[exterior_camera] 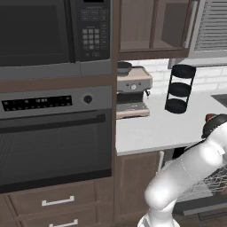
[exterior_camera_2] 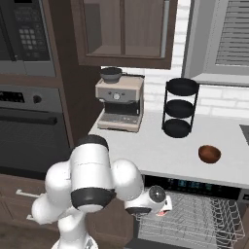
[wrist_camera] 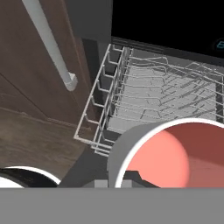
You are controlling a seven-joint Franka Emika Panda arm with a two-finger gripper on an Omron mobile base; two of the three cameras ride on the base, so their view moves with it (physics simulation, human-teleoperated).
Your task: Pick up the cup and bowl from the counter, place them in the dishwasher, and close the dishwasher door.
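The cup (wrist_camera: 175, 153), grey outside with a white rim and a red inside, sits right in front of the hand camera, held over the left front corner of the dishwasher's grey wire rack (wrist_camera: 148, 98). My gripper (exterior_camera_2: 163, 204) is shut on the cup, low at the left end of the open dishwasher (exterior_camera_2: 194, 186), whose dark strip carries teal lights. Its door (exterior_camera: 201, 207) lies folded down below the rack. The reddish-brown bowl (exterior_camera_2: 209, 153) stands on the pale counter (exterior_camera_2: 146, 146) above the dishwasher; the bowl (exterior_camera: 209, 117) is partly hidden behind my arm in the left base view.
A coffee machine (exterior_camera_2: 119, 104) and a black three-tier stand (exterior_camera_2: 179, 107) stand at the back of the counter. A black-glass wall oven (exterior_camera: 53, 142) and a microwave (exterior_camera: 44, 31) fill the left. A brown cabinet with a grey bar handle (wrist_camera: 50, 43) borders the rack's left side.
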